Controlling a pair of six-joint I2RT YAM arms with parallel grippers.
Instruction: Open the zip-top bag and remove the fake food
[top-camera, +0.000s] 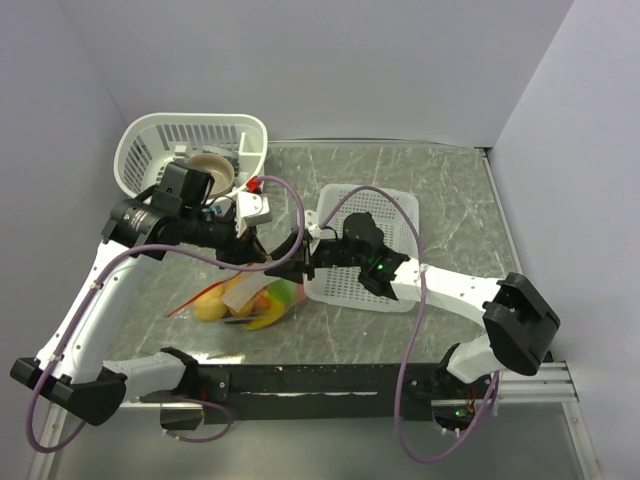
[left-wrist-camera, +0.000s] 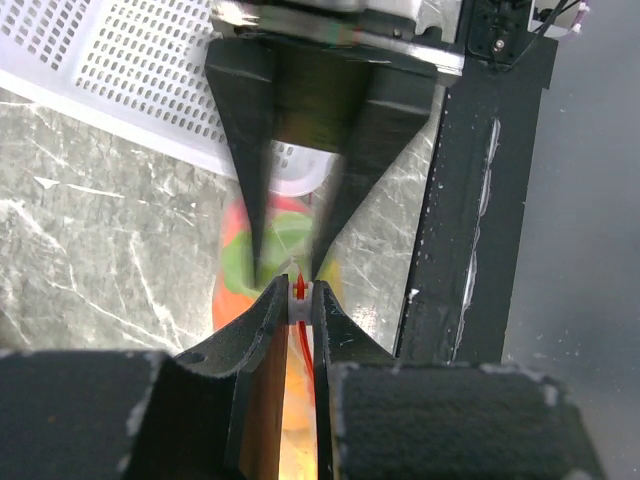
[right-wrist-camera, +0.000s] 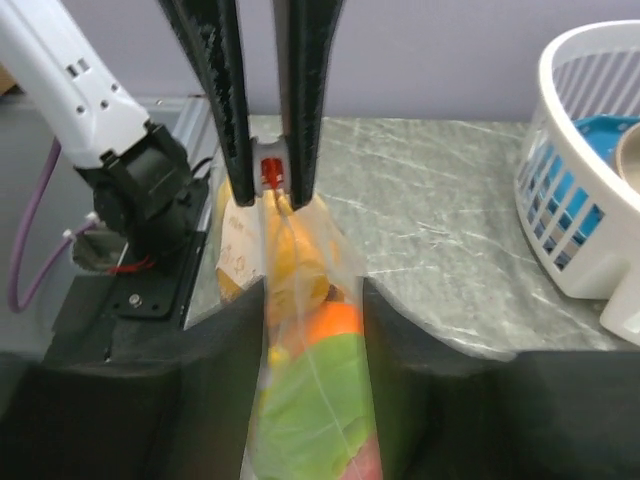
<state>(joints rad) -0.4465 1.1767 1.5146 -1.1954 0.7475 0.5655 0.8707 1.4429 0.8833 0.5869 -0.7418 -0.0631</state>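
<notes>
The zip-top bag (top-camera: 245, 300) lies on the marble table, stuffed with fake food (top-camera: 215, 305): yellow, orange and green pieces. My left gripper (top-camera: 262, 258) is shut on the bag's white zip slider (left-wrist-camera: 299, 305) on the orange-red strip; its tips (left-wrist-camera: 299, 295) pinch it. My right gripper (top-camera: 288, 262) faces it from the other side. In the right wrist view its fingers (right-wrist-camera: 240, 380) flank the bag (right-wrist-camera: 300, 330) and are closing from both sides, with the green piece (right-wrist-camera: 315, 420) and the orange piece (right-wrist-camera: 335, 322) between them. The slider (right-wrist-camera: 270, 172) shows just beyond.
A round white mesh basket (top-camera: 150, 140) with a tan bowl (top-camera: 210, 172) stands at the back left. A flat square white mesh basket (top-camera: 390, 220) lies under the right arm. A black rail (top-camera: 300, 380) runs along the near edge. Walls close three sides.
</notes>
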